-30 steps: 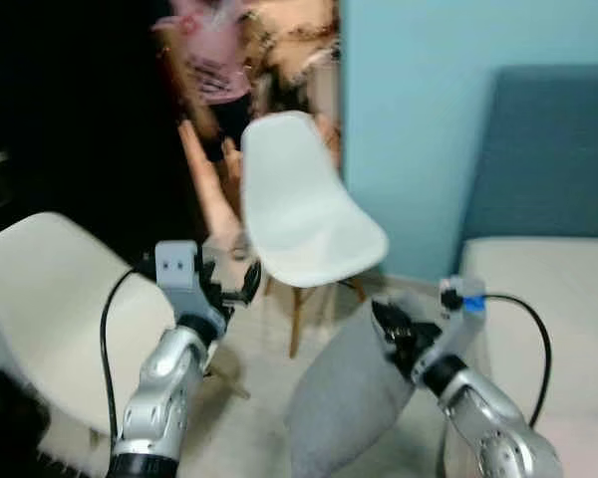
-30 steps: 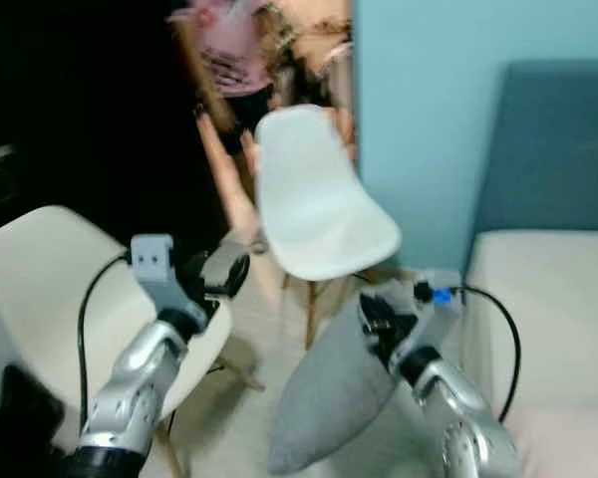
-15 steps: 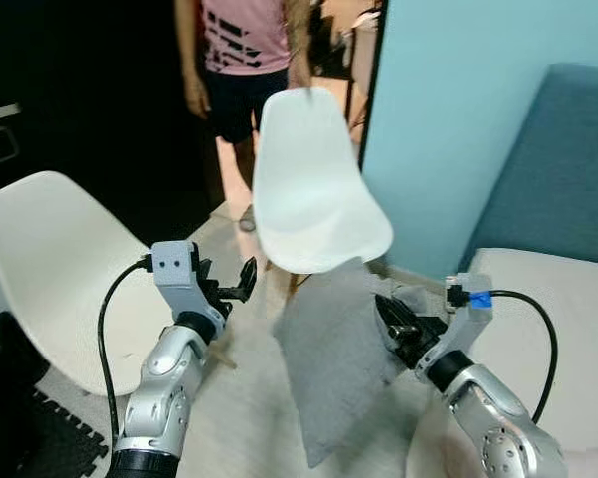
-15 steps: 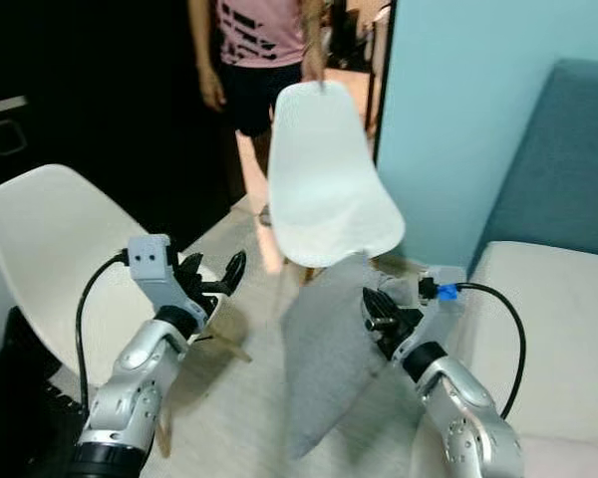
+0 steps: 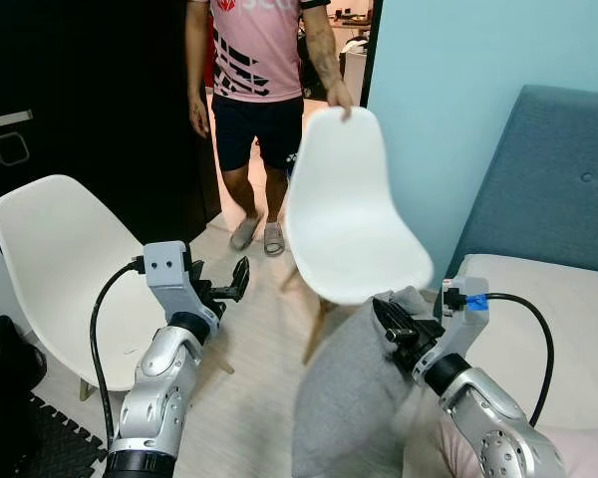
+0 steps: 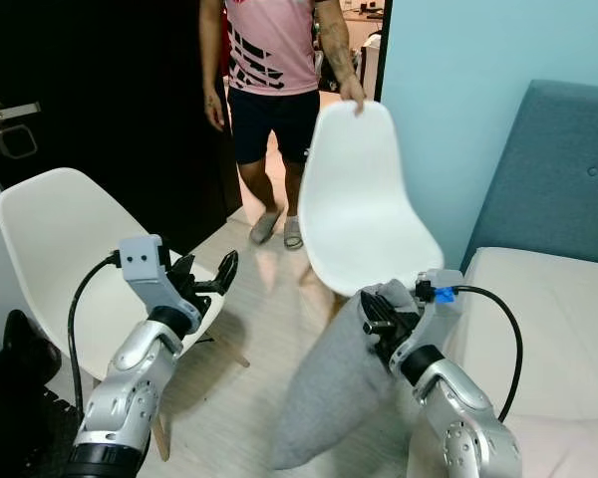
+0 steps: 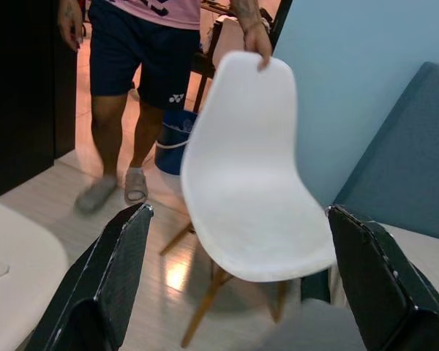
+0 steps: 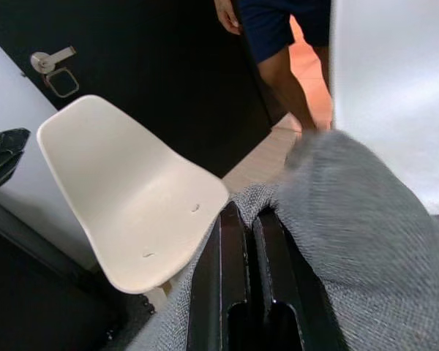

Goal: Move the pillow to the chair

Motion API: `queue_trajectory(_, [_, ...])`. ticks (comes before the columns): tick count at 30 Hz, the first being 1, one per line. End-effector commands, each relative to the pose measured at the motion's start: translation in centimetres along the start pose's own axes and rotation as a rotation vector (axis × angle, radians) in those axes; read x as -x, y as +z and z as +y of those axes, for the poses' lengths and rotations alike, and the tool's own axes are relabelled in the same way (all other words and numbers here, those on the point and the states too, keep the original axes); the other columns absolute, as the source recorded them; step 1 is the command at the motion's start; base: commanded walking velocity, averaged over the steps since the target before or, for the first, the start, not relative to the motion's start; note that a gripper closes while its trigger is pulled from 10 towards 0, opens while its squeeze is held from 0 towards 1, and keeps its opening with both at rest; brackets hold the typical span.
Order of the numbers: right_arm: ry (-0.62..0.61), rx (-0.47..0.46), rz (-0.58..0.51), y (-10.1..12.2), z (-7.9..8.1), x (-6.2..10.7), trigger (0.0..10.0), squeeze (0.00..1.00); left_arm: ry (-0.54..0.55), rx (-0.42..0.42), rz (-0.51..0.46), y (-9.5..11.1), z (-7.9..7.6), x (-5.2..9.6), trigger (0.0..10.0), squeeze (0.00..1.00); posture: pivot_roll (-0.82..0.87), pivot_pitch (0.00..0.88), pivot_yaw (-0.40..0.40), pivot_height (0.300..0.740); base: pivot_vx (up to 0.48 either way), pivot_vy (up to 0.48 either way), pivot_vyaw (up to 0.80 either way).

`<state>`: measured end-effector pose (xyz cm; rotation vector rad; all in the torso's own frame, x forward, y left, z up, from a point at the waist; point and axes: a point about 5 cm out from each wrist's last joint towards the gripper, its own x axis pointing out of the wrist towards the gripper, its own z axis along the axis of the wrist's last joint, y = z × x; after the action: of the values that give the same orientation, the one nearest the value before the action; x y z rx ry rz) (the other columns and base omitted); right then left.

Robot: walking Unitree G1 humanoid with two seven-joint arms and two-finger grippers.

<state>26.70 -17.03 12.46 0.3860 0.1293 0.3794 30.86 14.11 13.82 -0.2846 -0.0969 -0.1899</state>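
A grey knitted pillow [image 5: 349, 398] hangs from my right gripper [image 5: 391, 327], which is shut on its top edge; the cloth wraps around the black fingers [image 8: 238, 292] in the right wrist view. A white shell chair [image 5: 354, 214] on wooden legs stands just beyond the pillow, with a person's hand [image 5: 339, 96] on top of its back. My left gripper [image 5: 234, 284] is open in the air in front of a second white chair [image 5: 60, 269] at the left. Its spread fingers [image 7: 113, 274] frame the held chair [image 7: 249, 175] in the left wrist view.
A person in a pink shirt and dark shorts [image 5: 264, 70] stands in the doorway behind the chair. A dark door with a handle [image 5: 5, 119] is at the left. A blue sofa back [image 5: 553, 179] and pale cushion [image 5: 548, 319] fill the right. Wooden floor lies between the chairs.
The camera view has risen and steadied. The person has brought the white chair to the right, nearer the pillow. The pillow has swung back to hang below my right gripper.
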Motion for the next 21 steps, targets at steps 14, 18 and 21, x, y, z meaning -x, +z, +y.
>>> queue_trajectory(14, [0.037, 0.004, -0.063, 1.25, 0.73, -0.35, 10.0, 0.00, -0.001, -0.010, 0.021, -0.33, 0.10, 0.05, 10.0, 0.00, -0.10, 0.000, -0.002, 0.720, 0.000, 0.000, 0.00])
queue_trajectory(18, [0.037, 0.002, -0.064, 1.24, 0.74, -0.38, 10.0, 0.00, -0.002, -0.007, 0.020, -0.32, 0.13, 0.04, 10.0, 0.00, -0.10, 0.001, -0.001, 0.720, 0.000, 0.000, 0.00])
queue_trajectory(21, [0.036, -0.001, -0.064, 1.25, 0.73, -0.40, 10.0, 0.00, -0.002, -0.007, 0.021, -0.32, 0.14, 0.03, 10.0, 0.00, -0.10, 0.002, 0.000, 0.720, 0.000, 0.000, 0.00])
